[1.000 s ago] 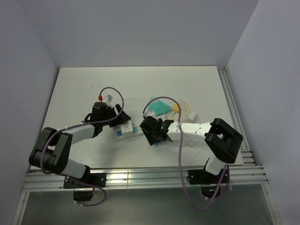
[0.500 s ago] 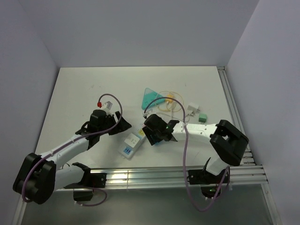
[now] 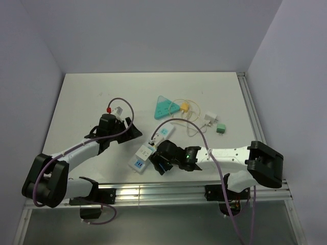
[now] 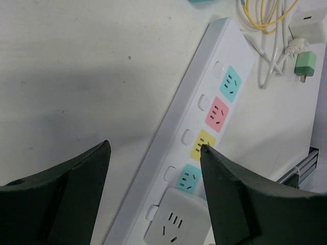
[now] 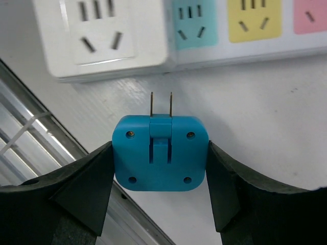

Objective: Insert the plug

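Spanning the whole scene, white table (image 3: 92, 92), both arms reaching in from its near edge.

Power strip (image 3: 150, 148) lies on a diagonal near the middle of the near edge. It has a white socket block at its near end, then teal, yellow, pink and teal sockets running toward the far edge.

Left gripper (image 4: 155, 150): fingers apart with nothing between them, low over bare table just left of the strip. Its right fingertip overlaps the strip's edge by the yellow socket in the wrist view; cannot tell if it touches.

Right gripper (image 5: 159, 153): clamped on the plug, one finger pressed to each side. It sits at the strip's near end, close to the table's near edge.

Teal triangle (image 3: 164, 107) lies toward the table centre, beyond the strip's far end.

Yellow cable (image 3: 184, 106) is looped just right of the triangle.

White charger (image 3: 210, 119) sits right of the cable, toward the right edge.

Green adapter (image 3: 221, 128) lies just beside the charger, on its near side.

Plug (image 5: 159, 161): blue and squarish, with two flat prongs folded out. The prongs point at the strip's long side, about where the white block meets the first teal socket. They stop just short of it and are in no socket.
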Available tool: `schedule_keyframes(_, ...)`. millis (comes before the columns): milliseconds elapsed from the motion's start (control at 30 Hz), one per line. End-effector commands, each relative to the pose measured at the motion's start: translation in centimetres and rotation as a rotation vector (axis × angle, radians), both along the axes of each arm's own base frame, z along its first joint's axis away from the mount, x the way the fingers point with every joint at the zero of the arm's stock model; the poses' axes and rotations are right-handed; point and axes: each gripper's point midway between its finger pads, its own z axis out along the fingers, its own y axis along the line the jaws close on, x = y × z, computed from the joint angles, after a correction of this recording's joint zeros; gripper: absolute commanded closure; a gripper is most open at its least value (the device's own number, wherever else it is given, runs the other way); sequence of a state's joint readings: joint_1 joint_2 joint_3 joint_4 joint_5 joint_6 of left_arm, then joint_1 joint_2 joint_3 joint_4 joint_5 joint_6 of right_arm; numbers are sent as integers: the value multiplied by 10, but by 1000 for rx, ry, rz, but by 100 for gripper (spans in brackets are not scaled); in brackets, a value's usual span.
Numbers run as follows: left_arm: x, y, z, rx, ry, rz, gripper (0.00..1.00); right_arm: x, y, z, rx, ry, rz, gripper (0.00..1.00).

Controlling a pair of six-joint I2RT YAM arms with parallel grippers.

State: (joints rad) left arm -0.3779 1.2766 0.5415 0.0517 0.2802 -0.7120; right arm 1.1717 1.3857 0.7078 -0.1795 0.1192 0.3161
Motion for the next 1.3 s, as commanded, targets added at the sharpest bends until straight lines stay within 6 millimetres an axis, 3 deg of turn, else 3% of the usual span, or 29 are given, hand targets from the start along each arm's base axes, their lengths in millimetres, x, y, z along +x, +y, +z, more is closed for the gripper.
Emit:
schedule_keyframes(0, 0, -6, 9, -48, -51, -25, 24, -4, 23, 10, 63, -47, 46, 44)
schedule_keyframes(267, -12, -5, 3, -70, -25, -34, 23, -12, 27, -9, -14, -59, 60, 45)
schedule_keyframes(400, -16, -12, 3, -115, -13, -67, 24, -8, 31, -8, -7, -83, 50, 45)
schedule_keyframes(700, -19, -11, -4, -100, -1, -70, 24, 0, 33, -12, -48, -121, 50, 47)
schedule_keyframes(967, 1, -20, -4, -109, 1, -88, 24, 14, 20, -6, -31, -143, 27, 47)
schedule_keyframes(1267, 17, -26, 0, -126, -4, -114, 24, 35, 6, -19, -57, -127, -31, 47)
